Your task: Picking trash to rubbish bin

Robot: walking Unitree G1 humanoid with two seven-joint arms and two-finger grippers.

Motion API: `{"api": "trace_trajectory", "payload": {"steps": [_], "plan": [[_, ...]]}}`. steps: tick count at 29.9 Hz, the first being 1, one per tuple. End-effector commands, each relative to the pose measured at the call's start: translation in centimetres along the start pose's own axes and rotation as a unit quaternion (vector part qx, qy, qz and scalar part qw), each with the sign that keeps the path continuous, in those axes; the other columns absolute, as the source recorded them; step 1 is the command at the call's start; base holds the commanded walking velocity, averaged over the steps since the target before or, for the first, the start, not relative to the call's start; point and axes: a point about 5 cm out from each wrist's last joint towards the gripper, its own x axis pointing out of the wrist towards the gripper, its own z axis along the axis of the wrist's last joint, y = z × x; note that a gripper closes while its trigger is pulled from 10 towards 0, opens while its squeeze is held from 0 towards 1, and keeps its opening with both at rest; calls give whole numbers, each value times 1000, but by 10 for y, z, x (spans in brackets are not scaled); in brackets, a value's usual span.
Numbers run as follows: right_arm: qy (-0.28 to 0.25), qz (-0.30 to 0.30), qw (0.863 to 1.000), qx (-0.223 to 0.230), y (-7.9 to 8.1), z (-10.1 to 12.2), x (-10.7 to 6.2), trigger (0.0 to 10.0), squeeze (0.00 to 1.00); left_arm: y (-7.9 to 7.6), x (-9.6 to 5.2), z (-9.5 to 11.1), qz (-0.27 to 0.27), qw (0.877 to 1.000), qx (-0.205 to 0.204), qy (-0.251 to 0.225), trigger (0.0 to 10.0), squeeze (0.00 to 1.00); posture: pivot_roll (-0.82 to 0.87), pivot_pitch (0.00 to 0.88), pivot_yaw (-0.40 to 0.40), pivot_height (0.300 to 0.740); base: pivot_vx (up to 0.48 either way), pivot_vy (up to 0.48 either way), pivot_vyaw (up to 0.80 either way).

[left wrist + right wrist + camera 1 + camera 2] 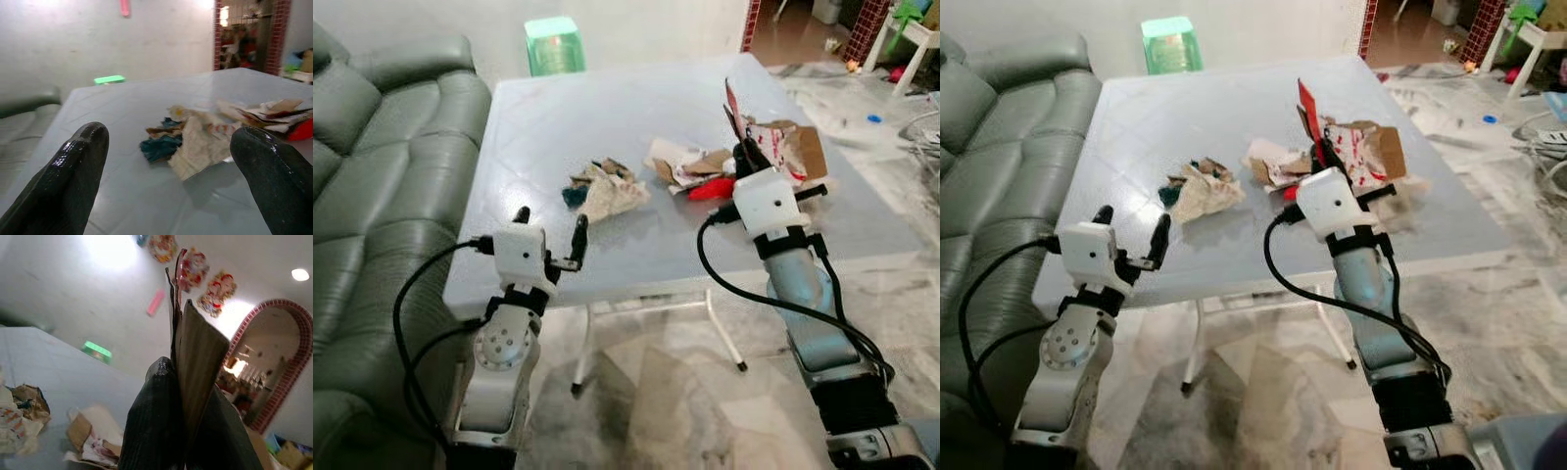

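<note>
Right tool [744,147] clamped on cardboard scrap [732,106], held upright above table [538,117]. Left tool [550,227] wide, empty, at near edge; crumpled paper [607,189] straight ahead, nearer to it.

Torn cardboard scrap [195,357] stands upright, pinched; crumpled paper trash [607,188] lies mid-table.

A sofa [382,186] stands left of the table [568,117]. On the table, a crumpled wad [607,189] lies left of a heap of cardboard scraps [705,166]. A stool [554,44] stands behind the table.
</note>
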Motion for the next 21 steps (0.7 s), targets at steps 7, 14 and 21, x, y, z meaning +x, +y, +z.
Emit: {"api": "trace_trajectory", "payload": {"steps": [7, 14, 21], "plan": [[-5, -5, 1000, -15, -10, 2, 0, 10000, 0, -4, 1, -1, 1, 1000, 0, -1, 10000, 0, -7, 43, 35, 740, 0, -447, 0], [-7, -1, 1000, -22, -9, 2, 0, 10000, 0, -3, 1, -1, 5, 1000, -9, -7, 10000, 0, -8, 44, 34, 740, 0, -168, 70], [-7, 2, 1000, -19, -9, 2, -1, 10000, 0, -4, 2, 1, 6, 1000, -11, -11, 10000, 0, -16, 49, 27, 740, 0, 0, 492]]}}
